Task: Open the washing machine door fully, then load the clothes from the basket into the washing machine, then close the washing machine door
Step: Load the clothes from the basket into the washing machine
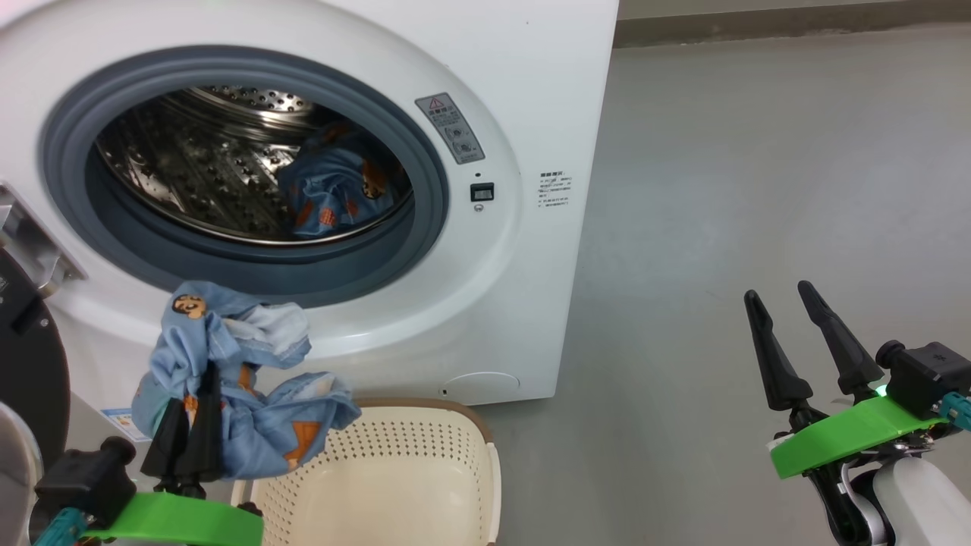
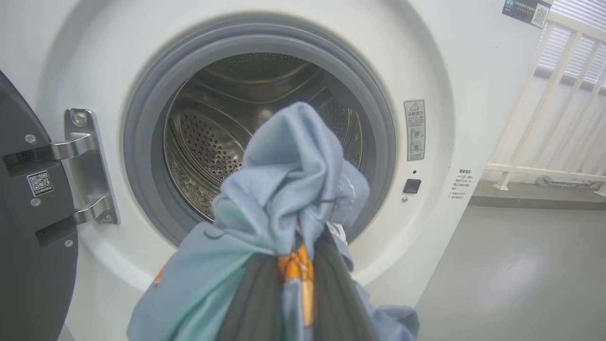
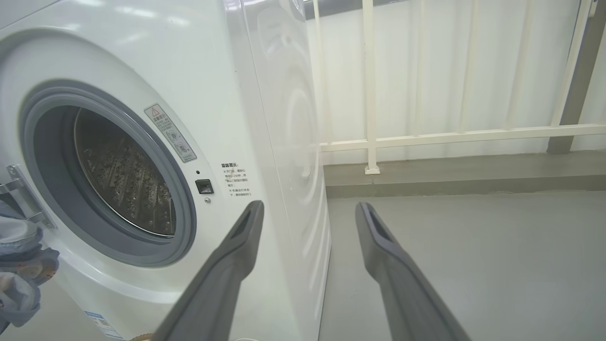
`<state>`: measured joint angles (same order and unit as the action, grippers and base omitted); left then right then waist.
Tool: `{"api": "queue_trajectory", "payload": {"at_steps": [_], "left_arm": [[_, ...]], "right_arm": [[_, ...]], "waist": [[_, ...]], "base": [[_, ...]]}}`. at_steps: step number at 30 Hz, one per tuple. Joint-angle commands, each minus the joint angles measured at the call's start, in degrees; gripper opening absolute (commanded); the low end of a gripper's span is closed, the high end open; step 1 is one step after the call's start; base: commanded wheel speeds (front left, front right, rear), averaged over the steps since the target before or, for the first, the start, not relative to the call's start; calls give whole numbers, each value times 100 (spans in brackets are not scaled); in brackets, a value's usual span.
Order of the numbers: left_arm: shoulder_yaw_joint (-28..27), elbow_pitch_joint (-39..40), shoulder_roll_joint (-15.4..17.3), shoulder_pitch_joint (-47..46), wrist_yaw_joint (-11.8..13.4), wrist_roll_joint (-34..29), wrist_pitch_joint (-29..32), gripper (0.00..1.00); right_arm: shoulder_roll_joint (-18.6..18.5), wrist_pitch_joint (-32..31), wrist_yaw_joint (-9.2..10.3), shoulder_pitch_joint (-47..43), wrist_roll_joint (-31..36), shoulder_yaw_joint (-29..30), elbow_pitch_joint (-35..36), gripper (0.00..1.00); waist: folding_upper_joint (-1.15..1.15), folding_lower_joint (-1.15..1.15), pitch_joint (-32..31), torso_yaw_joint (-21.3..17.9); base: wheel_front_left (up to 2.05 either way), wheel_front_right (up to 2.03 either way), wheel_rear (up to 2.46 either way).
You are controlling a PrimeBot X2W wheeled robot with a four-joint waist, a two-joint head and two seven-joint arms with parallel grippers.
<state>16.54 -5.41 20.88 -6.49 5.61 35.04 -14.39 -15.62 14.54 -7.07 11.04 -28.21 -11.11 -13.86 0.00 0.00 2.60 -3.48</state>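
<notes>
Left gripper (image 1: 199, 402), clenched on a blue printed garment (image 1: 235, 356) held above the basket (image 1: 394, 470) in front of the open drum (image 1: 190, 167), puts me mid-loading: next I must carry it past the grey gasket (image 1: 434, 193) and release, while the right gripper (image 1: 777, 292) waits spread and empty.

Clothes: garment (image 1: 227, 341), blue printed, pinched in left fingers (image 1: 206, 444); second garment (image 1: 337, 193) beyond them inside washing machine (image 1: 531, 114); basket (image 1: 425, 462) beside them; door (image 1: 26, 371) open.

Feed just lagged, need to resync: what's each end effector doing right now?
Left end effector: shut on a light blue garment.
Right end effector: open, holding nothing.
</notes>
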Motion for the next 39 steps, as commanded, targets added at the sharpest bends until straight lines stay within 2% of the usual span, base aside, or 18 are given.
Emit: {"api": "queue_trajectory", "payload": {"at_steps": [1, 7, 13, 17, 20, 24, 28, 39], "left_arm": [[-221, 173, 192, -220, 14, -35, -41, 0], [-207, 25, 232, -507, -85, -21, -15, 0], [-147, -520, 285, -1283, -282, -82, 37, 0], [-131, -1129, 240, -2041, -412, -83, 86, 0], [-165, -1718, 194, -2651, -600, 6, 91, 0], [-224, -2489, 263, -3446, -861, 61, 75, 0], [-181, -3165, 394, -4254, -1020, -28, 68, 0], [100, -4548, 642, -6012, -1128, -640, -35, 0]], "right_arm": [[-54, 46, -42, 86, 21, -128, 123, 100], [-14, 46, -42, 149, 43, -150, 162, 100], [45, 46, -42, 223, 121, -111, 248, 100], [125, 46, -42, 282, 191, -72, 301, 100], [212, 46, -42, 356, 264, -70, 355, 100], [326, 46, -42, 443, 377, -17, 435, 100], [456, 46, -42, 529, 501, 64, 549, 100], [904, 46, -42, 724, 743, 112, 778, 100]], "waist": [[0, 0, 32, -30], [0, 0, 186, -119], [0, 0, 527, -222], [0, 0, 864, -286], [0, 0, 1156, -372], [0, 0, 1598, -519], [0, 0, 2107, -663], [0, 0, 3102, -1122]], "base": [[0, 0, 0], [0, 0, 0], [0, 0, 0], [0, 0, 0], [0, 0, 0], [0, 0, 0], [0, 0, 0], [0, 0, 0]]}}
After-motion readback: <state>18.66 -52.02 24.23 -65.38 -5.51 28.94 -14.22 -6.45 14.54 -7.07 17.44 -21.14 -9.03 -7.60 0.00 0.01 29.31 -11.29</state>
